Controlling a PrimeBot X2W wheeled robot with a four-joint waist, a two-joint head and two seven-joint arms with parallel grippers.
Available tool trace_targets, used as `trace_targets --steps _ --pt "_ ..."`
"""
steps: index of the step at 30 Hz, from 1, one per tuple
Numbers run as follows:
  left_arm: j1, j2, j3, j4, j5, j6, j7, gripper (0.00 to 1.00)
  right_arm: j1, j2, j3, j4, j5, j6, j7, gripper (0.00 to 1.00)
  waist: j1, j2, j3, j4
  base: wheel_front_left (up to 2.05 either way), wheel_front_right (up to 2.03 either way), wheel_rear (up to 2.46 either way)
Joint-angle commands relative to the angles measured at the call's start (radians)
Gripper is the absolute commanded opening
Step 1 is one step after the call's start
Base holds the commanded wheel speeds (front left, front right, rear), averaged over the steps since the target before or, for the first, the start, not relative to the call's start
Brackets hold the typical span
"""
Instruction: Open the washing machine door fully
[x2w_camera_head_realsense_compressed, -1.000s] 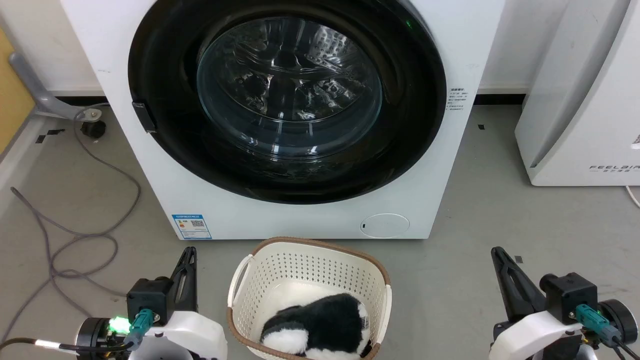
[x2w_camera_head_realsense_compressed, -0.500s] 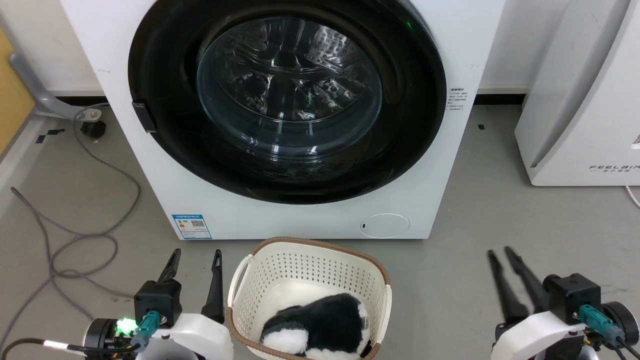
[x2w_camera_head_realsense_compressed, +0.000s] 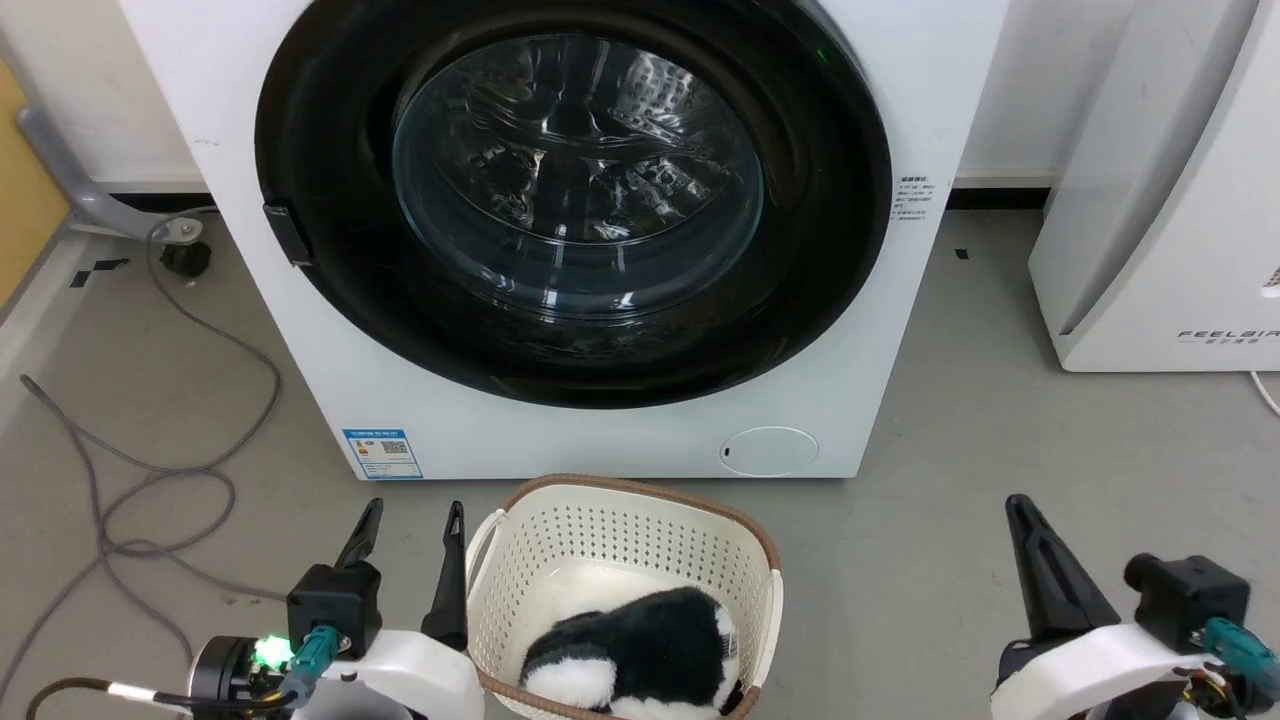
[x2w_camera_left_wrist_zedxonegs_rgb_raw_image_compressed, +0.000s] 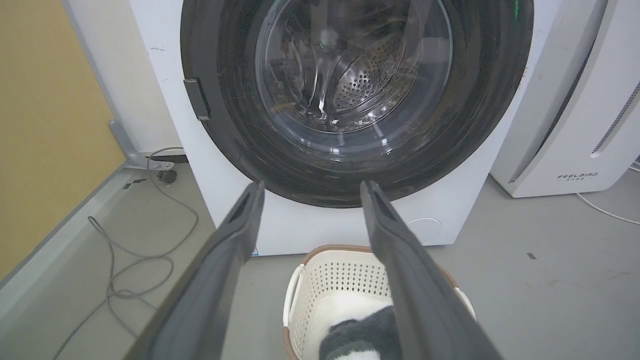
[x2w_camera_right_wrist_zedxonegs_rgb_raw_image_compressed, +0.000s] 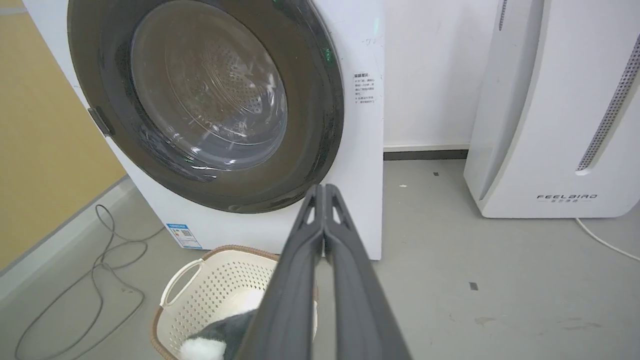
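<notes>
Head view: small black tab (x2w_camera_head_realsense_compressed: 287, 232) at left edge of round glossy black washing machine door (x2w_camera_head_realsense_compressed: 330, 330), nearer spread left claw (x2w_camera_head_realsense_compressed: 415, 505); right claw (x2w_camera_head_realsense_compressed: 1020, 505) pinched together, empty.

Right gripper (x2w_camera_right_wrist_zedxonegs_rgb_raw_image_compressed: 325, 190) pressed shut before the closed washing machine door (x2w_camera_right_wrist_zedxonegs_rgb_raw_image_compressed: 210, 90).
The two dark fingers meet at their tips, pointing at the white washing machine (x2w_camera_right_wrist_zedxonegs_rgb_raw_image_compressed: 361, 200) below the door's lower right rim, holding nothing. A cream basket (x2w_camera_right_wrist_zedxonegs_rgb_raw_image_compressed: 200, 282) with a black-and-white plush toy (x2w_camera_right_wrist_zedxonegs_rgb_raw_image_compressed: 220, 337) sits on the grey floor (x2w_camera_right_wrist_zedxonegs_rgb_raw_image_compressed: 475, 300) in front; a white appliance (x2w_camera_right_wrist_zedxonegs_rgb_raw_image_compressed: 550, 125) stands to the right, well apart.
</notes>
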Motion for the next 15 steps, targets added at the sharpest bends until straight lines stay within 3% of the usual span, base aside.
trace_targets --steps 1,15 --pt "-0.017 0.001 -0.008 0.008 -0.010 0.002 -0.012 1.00 0.000 0.001 0.002 0.008 0.058 0.002 -0.015 0.00 0.0000 0.0000 0.000 0.000 0.00 0.00 0.00" --pt "-0.032 0.003 -0.037 0.033 -0.030 0.012 -0.042 1.00 -0.035 0.001 0.002 0.039 0.476 0.002 -0.055 0.00 0.0000 0.0000 0.003 -0.002 0.00 0.00 0.00"
